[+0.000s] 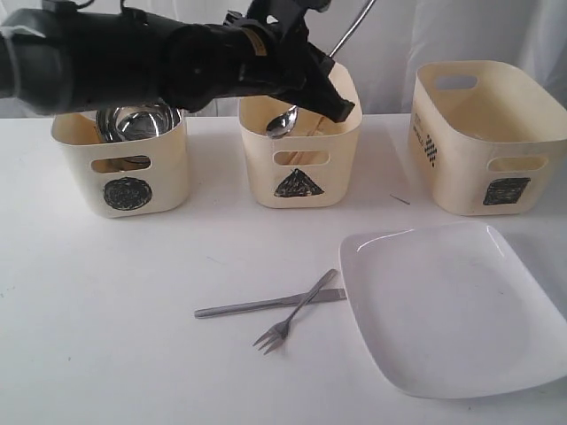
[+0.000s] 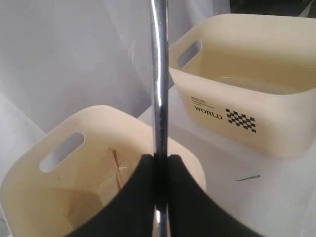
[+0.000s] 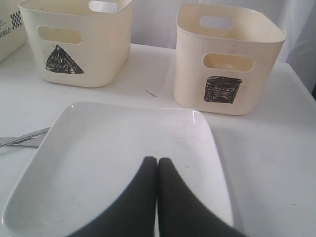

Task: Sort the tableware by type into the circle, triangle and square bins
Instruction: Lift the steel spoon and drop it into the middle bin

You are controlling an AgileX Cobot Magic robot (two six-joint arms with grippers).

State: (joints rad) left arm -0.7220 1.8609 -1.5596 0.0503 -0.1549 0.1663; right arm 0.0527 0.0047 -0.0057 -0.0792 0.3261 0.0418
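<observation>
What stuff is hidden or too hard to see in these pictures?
- Circle bin contents: exterior view, the left arm covers most; only a steel bowl shows.
- Spoon bowl end: left wrist view, the left end effector blocks it.
- Triangle bin floor: exterior view, its front wall hides it.
- Thin sliver: exterior view, too small to name.

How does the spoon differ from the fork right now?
The spoon is clamped in the left hand; the fork lies free. The spoon hangs tilted, bowl end down, over the triangle bin; the fork lies flat on the table, crossed with the knife. Both are shiny steel.
</observation>
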